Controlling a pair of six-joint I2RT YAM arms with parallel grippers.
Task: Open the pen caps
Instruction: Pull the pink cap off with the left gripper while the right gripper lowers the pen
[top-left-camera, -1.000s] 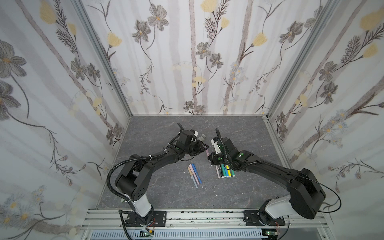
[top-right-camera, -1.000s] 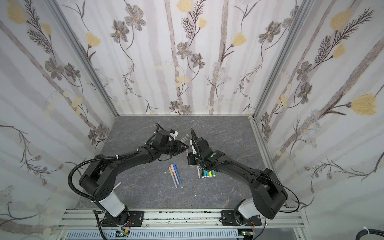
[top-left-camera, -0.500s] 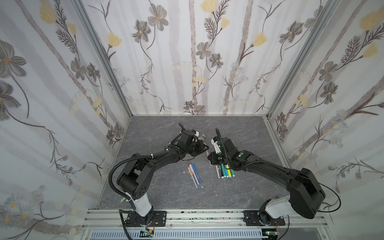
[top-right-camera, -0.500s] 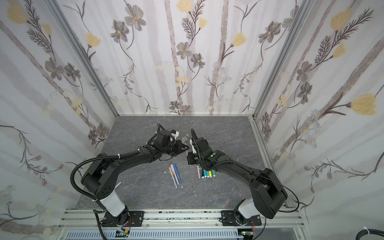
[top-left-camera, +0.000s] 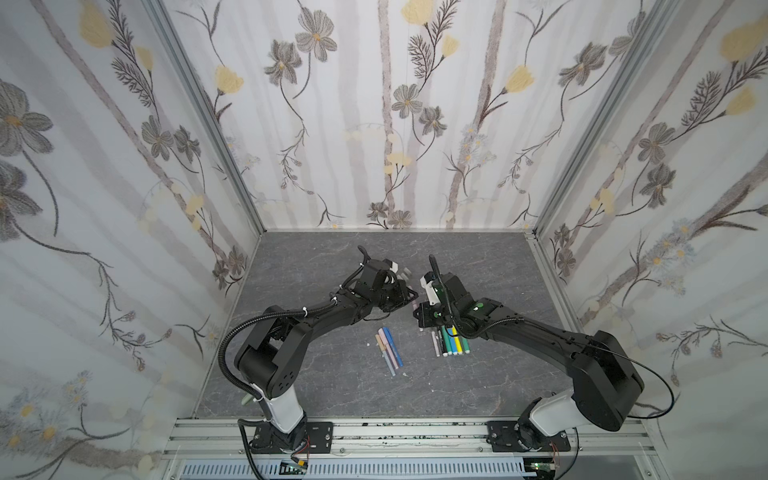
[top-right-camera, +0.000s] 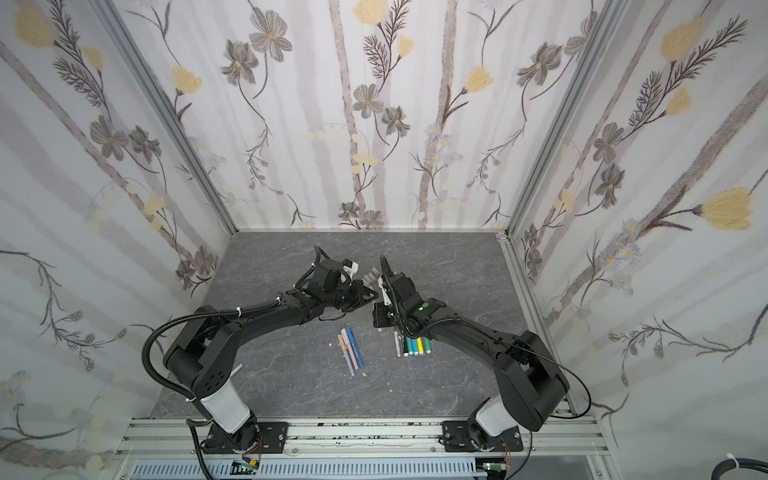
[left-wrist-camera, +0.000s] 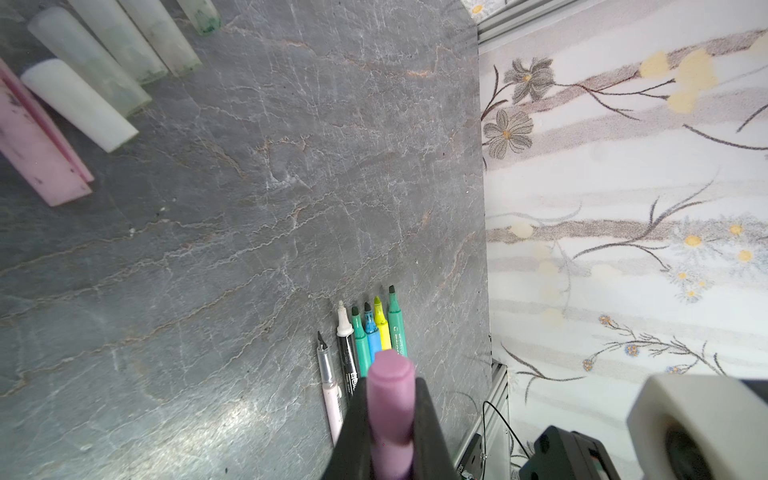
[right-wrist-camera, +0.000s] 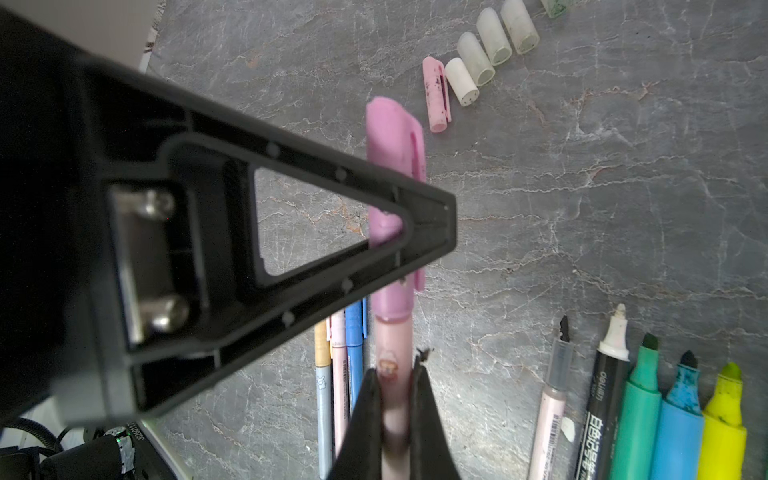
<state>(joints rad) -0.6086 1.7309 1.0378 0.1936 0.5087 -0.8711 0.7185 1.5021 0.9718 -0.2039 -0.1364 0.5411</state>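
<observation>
A pinkish-purple cap (right-wrist-camera: 392, 174) is sitting fully on its pale pink pen (right-wrist-camera: 390, 357), raised in the air. Nearby a pink clipped cap (right-wrist-camera: 435, 93), a white cap (right-wrist-camera: 461, 81) and three frosted caps (right-wrist-camera: 493, 36) are lying loose, side by side, on the grey tabletop (right-wrist-camera: 582, 208).

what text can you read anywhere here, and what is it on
"deli": on the black marker, beside Chinese characters I cannot read surely.
Pale pink pen: barcode, digits too small to read.
Last green highlighter in the row: print too small to read.

Pink cap (right-wrist-camera: 390, 141), grey veined tabletop (right-wrist-camera: 582, 199)
</observation>
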